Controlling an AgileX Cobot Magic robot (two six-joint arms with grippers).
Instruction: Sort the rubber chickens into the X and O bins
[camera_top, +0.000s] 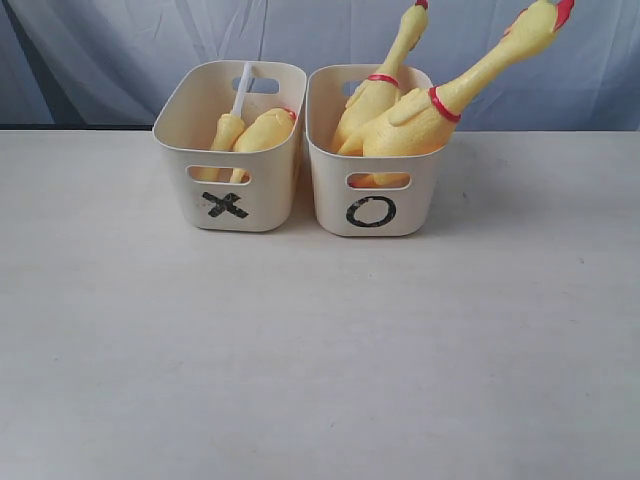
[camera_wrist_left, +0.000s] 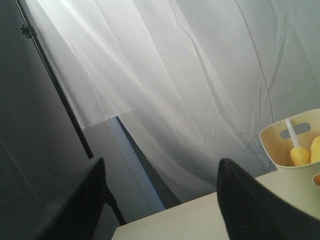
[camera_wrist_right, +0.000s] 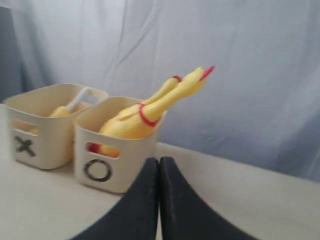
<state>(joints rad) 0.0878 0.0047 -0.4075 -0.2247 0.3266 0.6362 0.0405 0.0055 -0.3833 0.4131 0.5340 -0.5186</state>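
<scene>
The X bin (camera_top: 231, 208) holds a headless chicken body (camera_top: 265, 130) and a slim fragment with a white tube (camera_top: 229, 127). The O bin (camera_top: 372, 213) holds two whole rubber chickens, one (camera_top: 440, 108) leaning out to the right and one (camera_top: 385, 80) standing behind it. Neither arm shows in the exterior view. My left gripper (camera_wrist_left: 162, 170) is open and empty, off to the side of the X bin (camera_wrist_left: 285, 145). My right gripper (camera_wrist_right: 159, 162) is shut on nothing, on the near right side of the O bin (camera_wrist_right: 117, 160).
The two bins stand side by side at the back of a pale table (camera_top: 320, 360). A wrinkled white curtain (camera_top: 120, 50) hangs behind them. A dark stand pole (camera_wrist_left: 55, 85) rises beyond the table's edge in the left wrist view.
</scene>
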